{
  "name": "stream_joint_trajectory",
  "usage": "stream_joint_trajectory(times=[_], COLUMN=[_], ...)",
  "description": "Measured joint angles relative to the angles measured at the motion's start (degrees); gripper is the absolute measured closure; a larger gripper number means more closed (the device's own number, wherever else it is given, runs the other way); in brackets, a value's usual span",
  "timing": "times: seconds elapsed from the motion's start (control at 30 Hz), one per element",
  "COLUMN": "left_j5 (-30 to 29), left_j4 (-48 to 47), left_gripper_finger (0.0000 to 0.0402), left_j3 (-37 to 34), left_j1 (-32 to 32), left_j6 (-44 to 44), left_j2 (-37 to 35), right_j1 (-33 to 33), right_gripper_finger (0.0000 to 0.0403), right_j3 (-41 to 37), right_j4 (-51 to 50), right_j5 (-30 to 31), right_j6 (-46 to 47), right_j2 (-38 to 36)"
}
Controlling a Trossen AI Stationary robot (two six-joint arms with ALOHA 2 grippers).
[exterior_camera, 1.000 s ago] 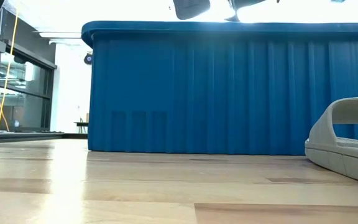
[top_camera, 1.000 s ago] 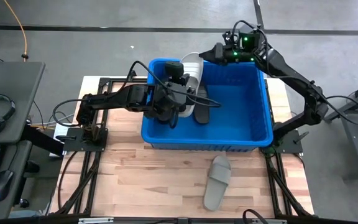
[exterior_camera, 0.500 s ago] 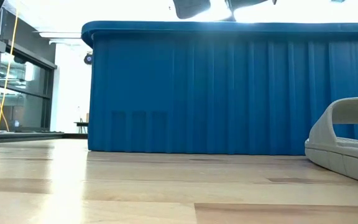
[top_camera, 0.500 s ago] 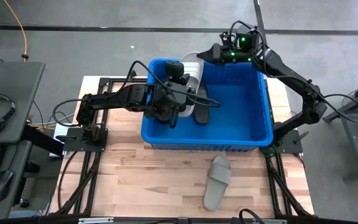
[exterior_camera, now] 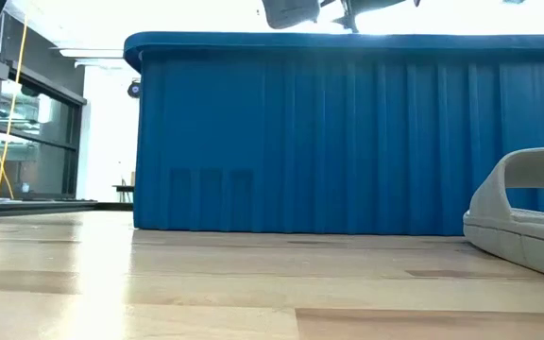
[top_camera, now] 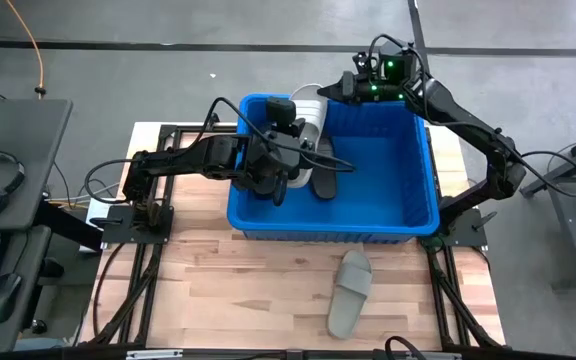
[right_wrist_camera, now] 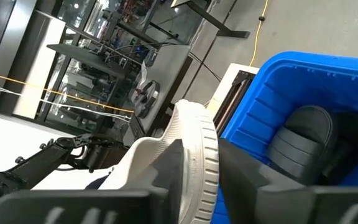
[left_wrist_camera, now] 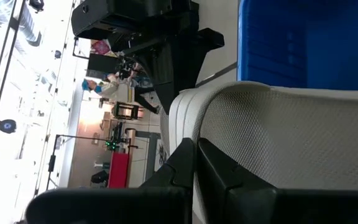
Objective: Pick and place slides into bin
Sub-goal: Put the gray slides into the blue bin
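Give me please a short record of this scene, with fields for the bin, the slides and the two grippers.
bin: blue bin on the wooden table, between the two arms
slide in transfer: light grey slide raised at the bin's far left corner, gripped from one side
slide inside: black slide lying in the bin
slide outside: grey slide on the table in front of the bin
left gripper: shut on the light grey slide
right gripper: closing on the light grey slide's edge

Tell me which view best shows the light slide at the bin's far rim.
The right wrist view: the light slide sits edge-on between the right gripper fingers. The high view shows it small, the left wrist view only its textured sole, the low view barely a dark scrap.
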Motion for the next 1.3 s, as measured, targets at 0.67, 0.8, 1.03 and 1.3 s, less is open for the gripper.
stream_joint_trajectory(times=[0.67,0.8,1.03,1.3], left_j5=[0.5,0.3,4.3,18.1], left_j4=[-0.9,-2.4,-2.4,-2.2], left_gripper_finger=[0.0287,0.0252,0.0232,0.0249], left_j3=[0.0,0.0,0.0,0.0], left_j1=[1.4,2.3,3.1,3.0], left_j6=[0.4,-0.1,-3.9,-11.4], left_j2=[-0.1,-0.1,-0.1,-0.1], right_j1=[-2.1,-3.8,-6.4,-8.7], right_gripper_finger=[0.0395,0.0399,0.04,0.04], right_j3=[0.0,0.0,0.0,0.0], right_j4=[-6.8,-11.1,-21.7,-35.1], right_j5=[4.4,5.4,5.2,7.8], right_j6=[-6.5,-9.2,-15.1,-23.9], right_j2=[-2.1,-4.0,-7.3,-8.9])
